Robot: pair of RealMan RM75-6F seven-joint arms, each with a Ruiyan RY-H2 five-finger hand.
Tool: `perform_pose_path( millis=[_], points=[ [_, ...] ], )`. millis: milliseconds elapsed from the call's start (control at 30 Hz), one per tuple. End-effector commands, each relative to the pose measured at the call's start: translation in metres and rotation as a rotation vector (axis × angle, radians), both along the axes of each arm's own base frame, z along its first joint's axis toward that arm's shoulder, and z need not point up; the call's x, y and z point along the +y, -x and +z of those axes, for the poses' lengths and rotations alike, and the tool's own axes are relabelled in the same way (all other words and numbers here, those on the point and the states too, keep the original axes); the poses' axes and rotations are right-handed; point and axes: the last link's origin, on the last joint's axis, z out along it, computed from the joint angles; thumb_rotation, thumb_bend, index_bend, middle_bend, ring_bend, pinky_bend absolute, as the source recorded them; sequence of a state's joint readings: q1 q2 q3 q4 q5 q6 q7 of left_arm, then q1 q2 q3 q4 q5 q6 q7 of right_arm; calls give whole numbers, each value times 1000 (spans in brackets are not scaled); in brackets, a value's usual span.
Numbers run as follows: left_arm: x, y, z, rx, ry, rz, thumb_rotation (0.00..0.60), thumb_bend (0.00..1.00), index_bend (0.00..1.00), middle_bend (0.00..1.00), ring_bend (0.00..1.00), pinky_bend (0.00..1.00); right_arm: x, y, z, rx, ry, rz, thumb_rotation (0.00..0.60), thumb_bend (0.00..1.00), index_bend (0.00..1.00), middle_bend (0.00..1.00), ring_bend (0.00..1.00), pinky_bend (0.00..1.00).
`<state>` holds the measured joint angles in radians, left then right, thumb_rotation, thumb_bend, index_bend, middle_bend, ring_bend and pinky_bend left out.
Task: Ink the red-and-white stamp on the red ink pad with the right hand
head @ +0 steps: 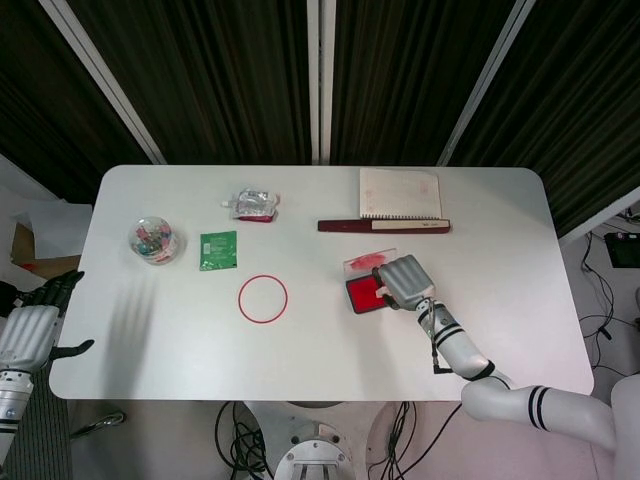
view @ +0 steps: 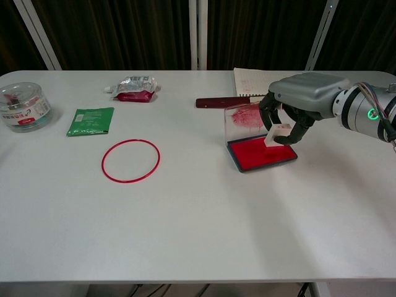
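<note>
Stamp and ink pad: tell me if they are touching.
Touching. In the chest view the stamp, held by the right hand, meets the red surface of the ink pad at its lower end with no gap. The head view hides it under the hand.

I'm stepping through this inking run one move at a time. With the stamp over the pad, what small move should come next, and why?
Probably a short press straight down. The right hand holds the stamp over the red ink pad, whose lid stands open behind it, but full contact isn't clear from either view.
</note>
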<state>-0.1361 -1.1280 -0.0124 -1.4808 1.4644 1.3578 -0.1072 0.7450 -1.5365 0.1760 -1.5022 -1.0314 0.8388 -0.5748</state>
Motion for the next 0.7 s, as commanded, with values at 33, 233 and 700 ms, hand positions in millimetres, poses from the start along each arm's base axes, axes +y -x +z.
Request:
perform_pose_path(
  millis=[33, 233, 700],
  points=[
    [0, 1, 1, -5, 1, 4, 600, 67, 42, 73, 85, 184, -2, 0, -3, 16, -8, -3, 600, 267, 636, 595, 716, 924],
    [2, 2, 1, -22, 6, 6, 600, 68, 42, 73, 85, 184, -5, -2, -6, 35, -2, -12, 600, 267, 636, 595, 717, 923],
    [4, 5, 2, -26, 7, 13, 600, 67, 42, 73, 85, 184, -11, -3, -15, 85, -2, -21, 600, 273, 646, 606, 717, 923]
  ],
)
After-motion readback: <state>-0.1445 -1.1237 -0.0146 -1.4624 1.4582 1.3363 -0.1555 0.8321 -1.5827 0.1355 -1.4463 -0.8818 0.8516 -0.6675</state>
